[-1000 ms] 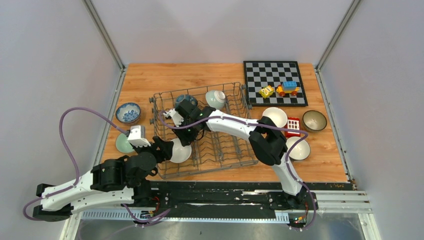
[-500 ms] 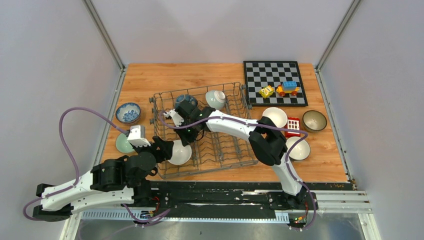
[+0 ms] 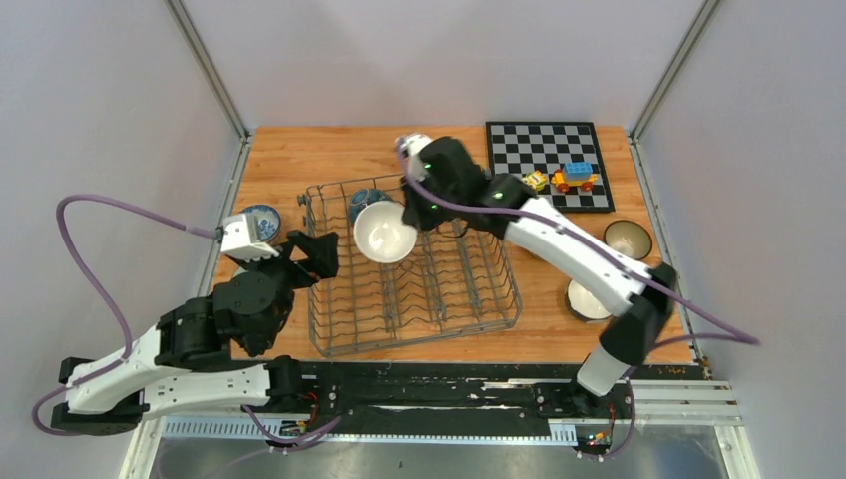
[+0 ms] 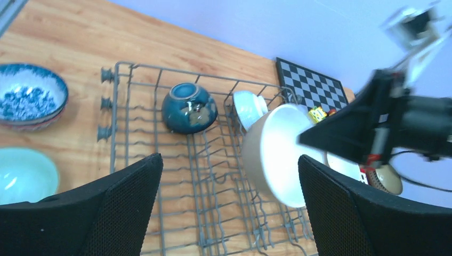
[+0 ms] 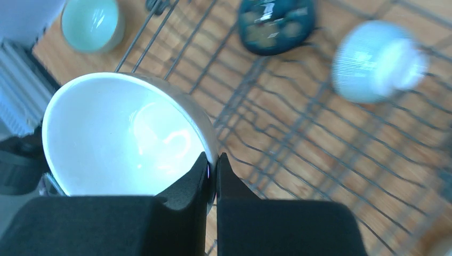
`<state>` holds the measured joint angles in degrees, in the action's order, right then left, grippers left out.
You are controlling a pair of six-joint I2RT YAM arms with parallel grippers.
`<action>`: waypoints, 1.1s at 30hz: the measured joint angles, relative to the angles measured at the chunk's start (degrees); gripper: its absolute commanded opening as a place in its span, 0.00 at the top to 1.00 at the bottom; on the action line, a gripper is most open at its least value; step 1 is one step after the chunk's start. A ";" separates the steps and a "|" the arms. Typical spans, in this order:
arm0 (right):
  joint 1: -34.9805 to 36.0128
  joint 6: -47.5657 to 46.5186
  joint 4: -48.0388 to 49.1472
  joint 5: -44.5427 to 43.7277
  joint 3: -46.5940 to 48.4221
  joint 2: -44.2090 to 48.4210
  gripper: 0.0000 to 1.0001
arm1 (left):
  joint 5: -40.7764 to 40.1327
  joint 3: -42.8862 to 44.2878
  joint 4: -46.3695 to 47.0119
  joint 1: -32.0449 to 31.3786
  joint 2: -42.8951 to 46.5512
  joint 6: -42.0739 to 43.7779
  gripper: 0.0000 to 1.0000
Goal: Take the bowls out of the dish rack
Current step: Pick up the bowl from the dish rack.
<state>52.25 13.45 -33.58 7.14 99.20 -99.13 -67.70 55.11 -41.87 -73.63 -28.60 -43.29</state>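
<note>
The grey wire dish rack [image 3: 469, 289] sits mid-table. My right gripper [image 3: 407, 216] is shut on the rim of a white bowl [image 3: 384, 232] with a beige outside, held tilted above the rack's back left; its fingertips [image 5: 213, 160] pinch the bowl [image 5: 122, 138]. A dark teal bowl [image 3: 363, 199] stands in the rack's back row, with a pale bowl [image 4: 249, 106] beside it. My left gripper [image 3: 311, 255] hangs open over the rack's left edge [image 4: 229, 170], nothing between its fingers.
Left of the rack are a blue-and-white bowl [image 4: 29, 101] and a pale green bowl [image 4: 24, 173]. On the right stand a beige-brown bowl [image 3: 627, 239] and a white bowl [image 3: 582, 299]. At the back right lies a chessboard [image 3: 539, 150] with toy blocks [image 3: 574, 177].
The white bowl left the rack, and my left gripper opened wider and drew back left. My right gripper shut on its rim and lifted it up and back. The rack stayed in place.
</note>
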 measured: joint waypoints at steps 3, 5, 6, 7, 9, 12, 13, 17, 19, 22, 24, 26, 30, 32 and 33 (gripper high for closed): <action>-2.75 1.60 -2.38 -5.53 -2.43 9.84 1.00 | 0.90 2.91 7.43 0.00 -6.45 6.71 0.00; -3.72 2.38 -3.56 -8.79 -4.98 14.73 1.00 | 2.36 3.65 11.61 0.00 -9.55 10.03 0.00; -4.11 2.99 -4.61 -10.47 -7.02 17.55 1.00 | 3.45 3.91 14.03 0.00 -11.21 11.76 0.00; -4.48 3.52 -6.01 -11.87 -9.16 20.17 1.00 | 4.72 4.09 16.44 0.00 -12.76 13.25 0.00; -5.18 4.72 -8.90 -14.03 -13.44 24.59 1.00 | 7.96 4.42 20.09 0.04 -15.63 15.26 0.00; -6.82 7.06 -12.59 -16.81 -18.64 28.92 1.00 | 13.55 7.87 20.94 0.31 -21.07 16.37 0.00; -7.61 8.11 -13.97 -17.73 -20.04 30.01 1.00 | 15.15 10.12 20.55 0.42 -23.43 16.28 0.00; -11.21 12.70 -18.40 -19.69 -23.04 32.85 1.00 | 21.86 18.95 18.38 1.40 -34.05 14.47 0.00; -13.20 15.93 -20.92 -20.85 -23.15 33.70 1.00 | 26.84 19.45 17.40 2.91 -37.13 12.92 0.00; -14.16 20.24 -23.91 -23.32 -23.12 34.29 1.00 | 34.53 19.10 16.04 5.70 -40.39 10.49 0.00; -14.45 23.26 -26.58 -25.03 -23.12 34.36 1.00 | 38.40 19.06 15.50 7.02 -42.05 8.98 0.00; -15.50 25.70 -28.92 -26.32 -23.12 34.38 1.00 | 41.51 19.06 15.34 7.96 -43.43 7.67 0.00; -17.57 27.54 -30.58 -26.43 -23.12 34.49 1.00 | 46.88 18.78 15.96 9.03 -45.53 5.73 0.00; -17.68 27.80 -30.77 -25.03 -23.15 34.49 1.00 | 48.85 18.53 16.55 9.35 -46.23 5.22 0.01; -17.70 27.93 -30.77 -24.17 -23.17 34.49 1.00 | 49.90 18.53 16.98 9.46 -46.75 5.16 0.02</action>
<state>34.54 41.39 -64.36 -17.04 76.03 -64.64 -17.80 73.65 -24.88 -64.16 -75.35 -38.13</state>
